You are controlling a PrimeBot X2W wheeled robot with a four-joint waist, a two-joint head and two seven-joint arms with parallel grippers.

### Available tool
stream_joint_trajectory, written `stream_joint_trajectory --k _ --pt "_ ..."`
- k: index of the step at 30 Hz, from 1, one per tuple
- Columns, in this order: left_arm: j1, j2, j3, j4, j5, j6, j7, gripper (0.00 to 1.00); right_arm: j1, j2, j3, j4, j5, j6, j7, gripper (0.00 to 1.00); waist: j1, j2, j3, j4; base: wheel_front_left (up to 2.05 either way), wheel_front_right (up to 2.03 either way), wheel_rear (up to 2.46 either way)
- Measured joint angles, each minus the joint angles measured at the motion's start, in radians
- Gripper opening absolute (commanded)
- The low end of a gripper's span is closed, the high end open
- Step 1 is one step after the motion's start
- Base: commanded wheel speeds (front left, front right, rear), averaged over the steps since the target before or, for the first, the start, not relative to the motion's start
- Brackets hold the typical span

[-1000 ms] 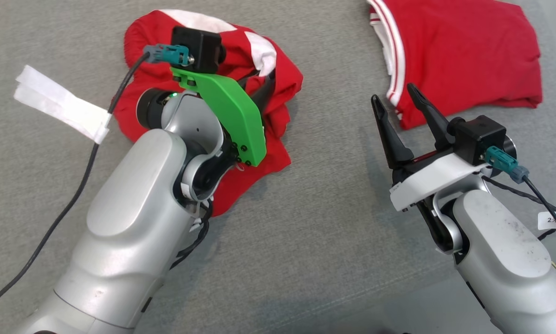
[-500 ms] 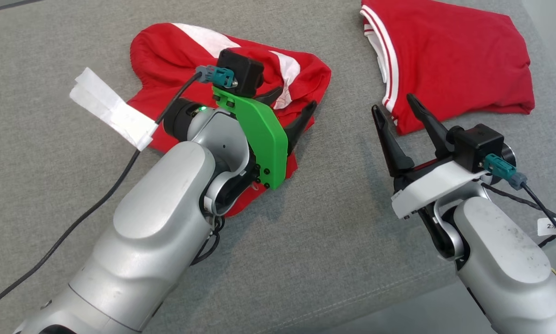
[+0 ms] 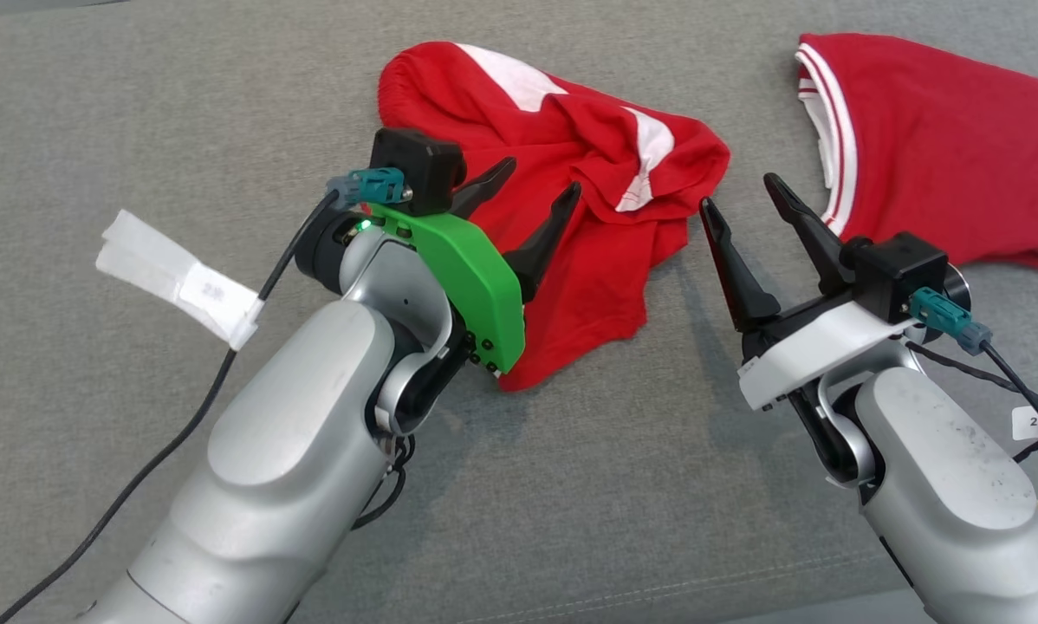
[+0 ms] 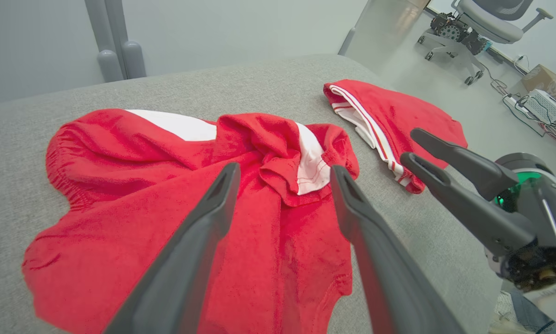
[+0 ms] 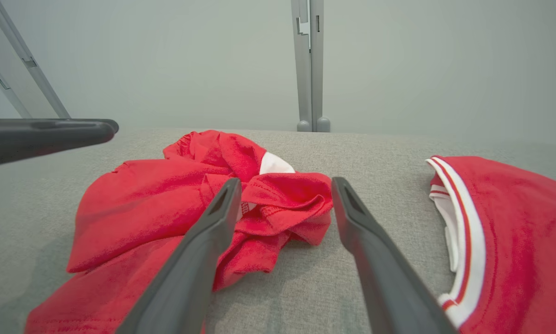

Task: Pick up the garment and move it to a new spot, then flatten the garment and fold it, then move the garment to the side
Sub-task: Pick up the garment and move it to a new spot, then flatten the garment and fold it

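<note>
The garment (image 3: 606, 243) is a crumpled red piece with white patches, lying in a heap on the grey cushion (image 3: 571, 485). My left gripper (image 3: 542, 173) hovers over its near left part, fingers open and holding nothing. In the left wrist view the garment (image 4: 134, 185) spreads under the open left gripper (image 4: 285, 168). My right gripper (image 3: 737, 191) stands open just right of the heap, apart from it. The right wrist view has the garment (image 5: 143, 204) ahead and left of the open right gripper (image 5: 285, 181).
A second red garment (image 3: 935, 156) with white-striped trim lies folded at the right, also seen in the wrist views (image 4: 398, 116) (image 5: 514, 222). A white tag (image 3: 177, 277) hangs on the left arm's cable. An office chair (image 4: 487, 18) stands beyond the cushion.
My left gripper has opened and let go of the garment, then pulled back from it. The head camera has shifted, so the whole scene sits further right. The right gripper stays open.
</note>
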Motion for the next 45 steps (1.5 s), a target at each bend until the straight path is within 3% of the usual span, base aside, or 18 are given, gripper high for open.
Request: stream_joint_trajectory --k 10,17,18,20,31,45 --pt "0.105 0.018 0.012 -0.035 0.016 0.022 -0.108 1.00 -0.005 0.000 0.008 0.081 0.020 0.014 0.043 1.00 0.0000 0.0000 -0.015 0.127 0.00 0.00 0.00" --pt "0.205 0.090 0.077 -0.052 0.023 0.057 -0.198 1.00 0.019 0.022 0.013 0.110 0.042 0.022 0.053 1.00 0.0000 0.0000 -0.035 0.196 0.00 0.00 0.00" --pt "0.220 0.100 0.088 -0.057 0.023 0.058 -0.205 1.00 0.019 0.028 0.014 0.110 0.044 0.023 0.056 0.95 0.0000 0.0000 -0.040 0.200 0.00 0.00 0.00" --pt "0.249 0.109 0.110 -0.067 0.017 0.067 -0.222 1.00 0.019 0.032 0.014 0.114 0.049 0.022 0.060 0.88 0.0000 0.0000 -0.047 0.207 0.00 0.00 0.00" --pt "0.335 0.149 0.150 -0.108 0.000 0.078 -0.258 1.00 0.032 0.032 0.000 0.126 0.069 0.022 0.059 0.93 0.0000 0.0000 -0.058 0.205 0.00 0.00 0.00" --pt "0.353 0.192 0.193 -0.202 0.005 0.087 -0.282 1.00 0.035 0.019 -0.067 0.139 0.093 0.003 0.050 0.87 0.0000 0.0000 -0.041 0.189 0.00 0.00 0.00"
